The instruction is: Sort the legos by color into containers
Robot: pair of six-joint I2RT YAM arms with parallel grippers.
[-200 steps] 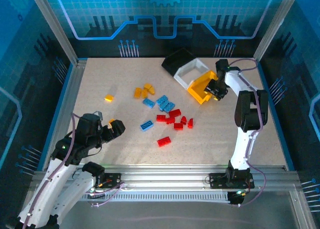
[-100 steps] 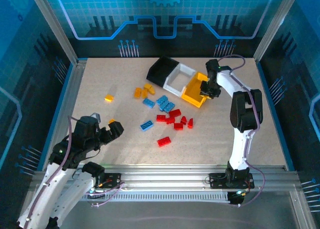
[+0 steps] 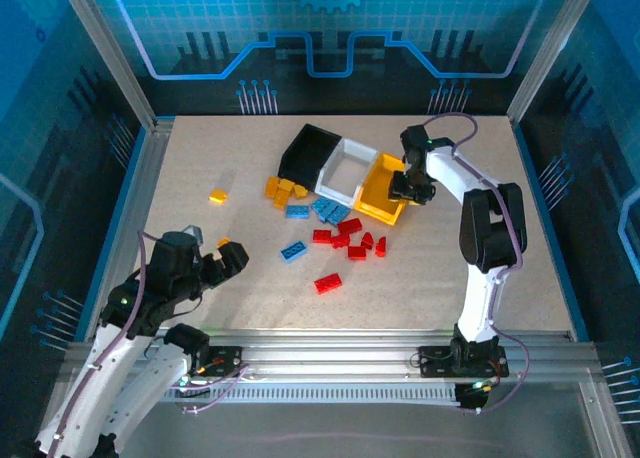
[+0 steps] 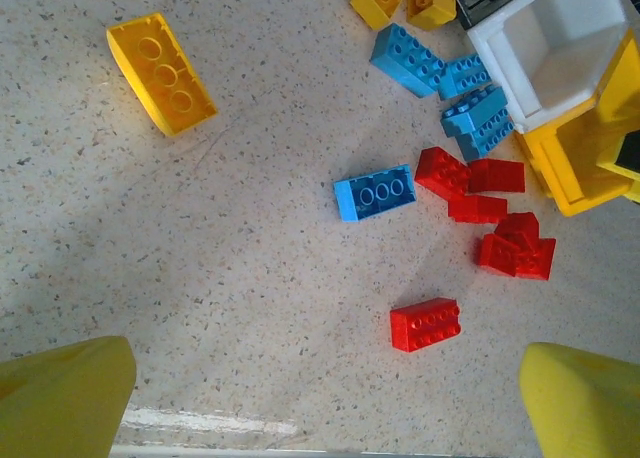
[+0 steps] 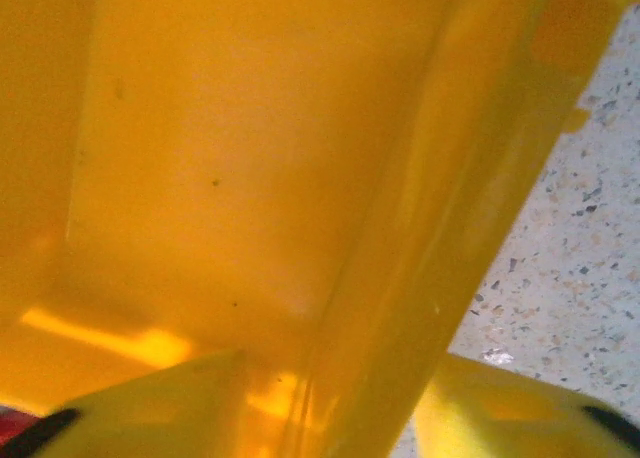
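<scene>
Left arm: folded low over the near-left part of the desk (image 3: 190, 148), wrist angled toward the bricks. Left end effector (image 3: 225, 258) spread wide with nothing between its fingers (image 4: 65, 398); reads as parked, ready for a first pick

Lone orange-yellow brick (image 3: 218, 195) lies apart from the rest, nearest this arm, so probably its easiest target

Centre: legos loose on the desk, roughly by colour. Orange-yellow cluster (image 3: 282, 189) touches the black bin (image 3: 308, 153), blue cluster (image 3: 322, 210) sits just before the white bin (image 3: 347, 170), red cluster (image 3: 350, 238) nearer. One blue brick (image 4: 374, 192) and one red brick (image 4: 425, 324) lie nearer still. White bin floor bare; sorting judged not begun

Bins touch in a slanted row, yellow bin (image 3: 382, 188) rightmost, right up against the piles; judged so to keep carries short

Right arm: reaches far out from its base, forearm bent back leftward. Right end effector (image 3: 408, 186) straddles the yellow bin's right wall, one finger inside, one outside; clamped or slack, cannot tell
</scene>
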